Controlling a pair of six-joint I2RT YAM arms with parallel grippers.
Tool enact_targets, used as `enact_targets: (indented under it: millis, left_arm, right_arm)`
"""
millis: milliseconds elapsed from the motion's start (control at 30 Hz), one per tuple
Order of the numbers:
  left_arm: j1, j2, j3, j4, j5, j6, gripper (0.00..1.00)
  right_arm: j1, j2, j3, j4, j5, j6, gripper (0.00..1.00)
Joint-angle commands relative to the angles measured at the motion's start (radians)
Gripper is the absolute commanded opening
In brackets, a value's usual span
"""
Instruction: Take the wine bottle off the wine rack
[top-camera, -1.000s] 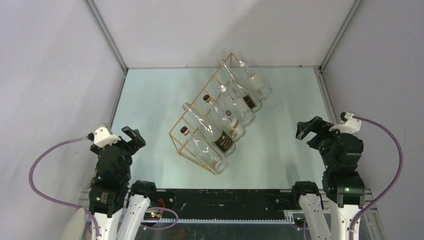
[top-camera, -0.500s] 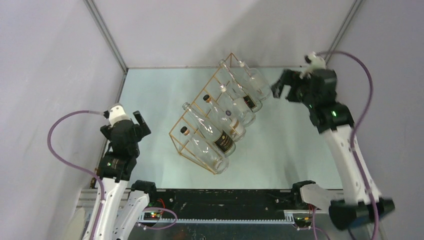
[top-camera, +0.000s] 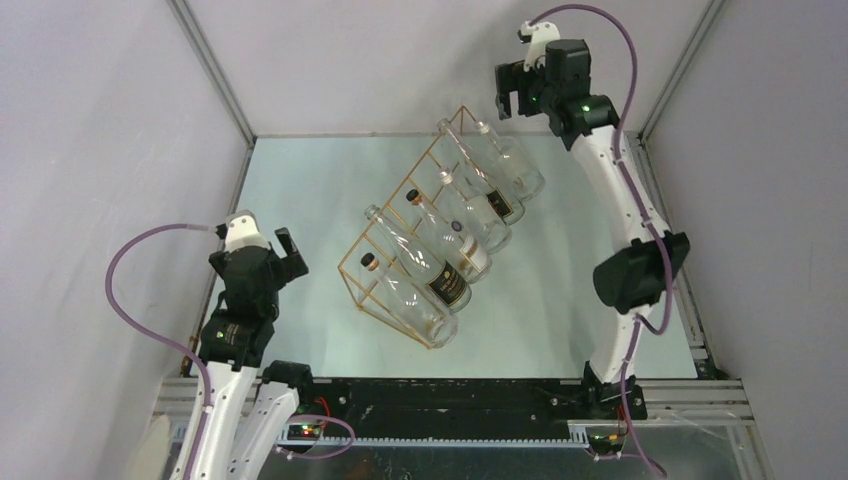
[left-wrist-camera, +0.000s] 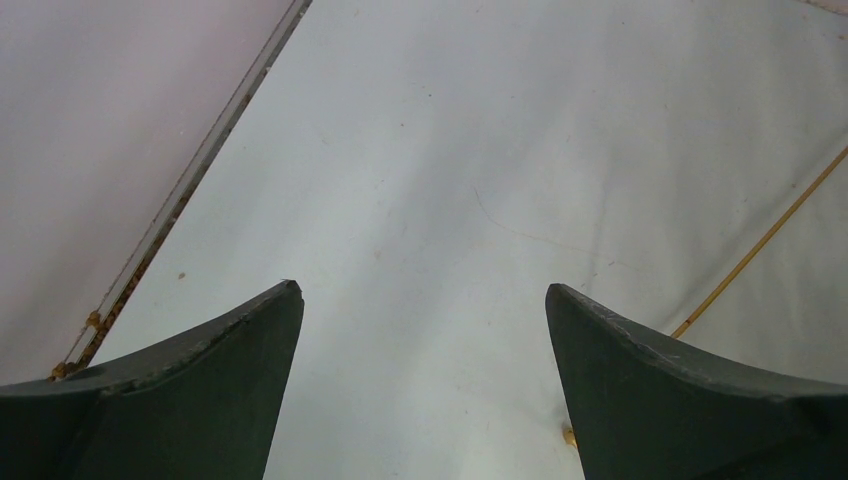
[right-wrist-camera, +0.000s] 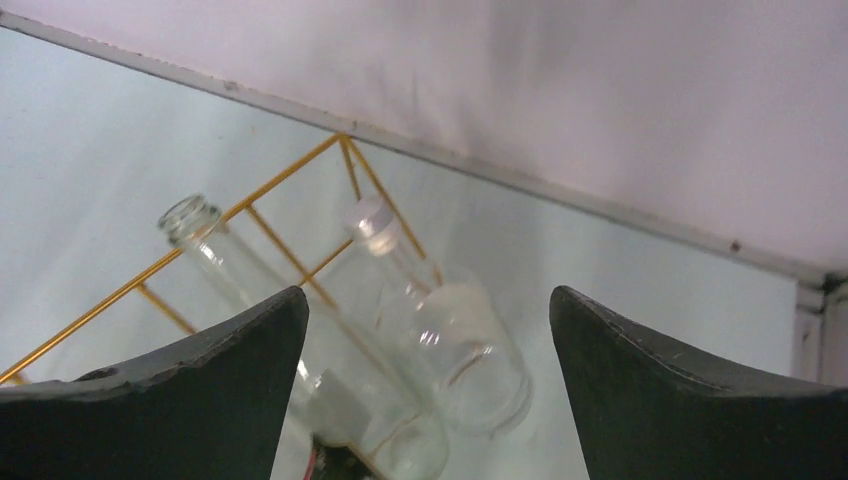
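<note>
Pale green table, boxed in by plain grey-white walls.

Item 1: wine rack, thin gold wire, wedge-shaped, standing diagonally at mid-table. It is stocked.

Item 2: wine bottles, clear glass, several, all lying side by side in the wine rack. Their necks point to the rack's left side and their bases to its right. Two carry dark labels and two have dark caps.

Item 3: end bottle, clear, with a pale stopper, in the last place at the rack's far end. In the right wrist view its neck passes between the gold wires, beside an open-mouthed neighbour.

Item 4: right gripper, arm stretched out, raised beyond the rack's far end and looking down on the end bottle. Its jaws are spread wide with nothing between them and no contact with glass or wire.

Item 5: left gripper, to the left of the rack's near end, apart from it. Its jaws are spread wide and empty over bare table. One gold wire of the rack crosses the right edge of its wrist view.
</note>
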Motion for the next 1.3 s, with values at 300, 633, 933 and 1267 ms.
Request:
enact_targets:
  millis: [300,633,933,1267]
  left_arm:
    - [0.008,-0.012,0.006,0.033,0.047,0.027,0.98]
    - [0.008,-0.013,0.003,0.034,0.05,0.029,0.98]
    - [0.007,-0.007,0.002,0.037,0.062,0.032,0.98]
    - [0.007,-0.004,0.001,0.038,0.066,0.032,0.98]
  right_arm:
    - [0.038,0.198,0.178,0.093,-0.085,-0.405,0.93]
    - [0.06,0.311,0.222,0.11,-0.103,-0.45,0.81]
    - [0.067,0.36,0.212,0.125,-0.108,-0.463,0.78]
    - [0.067,0.41,0.203,0.144,-0.076,-0.477,0.72]
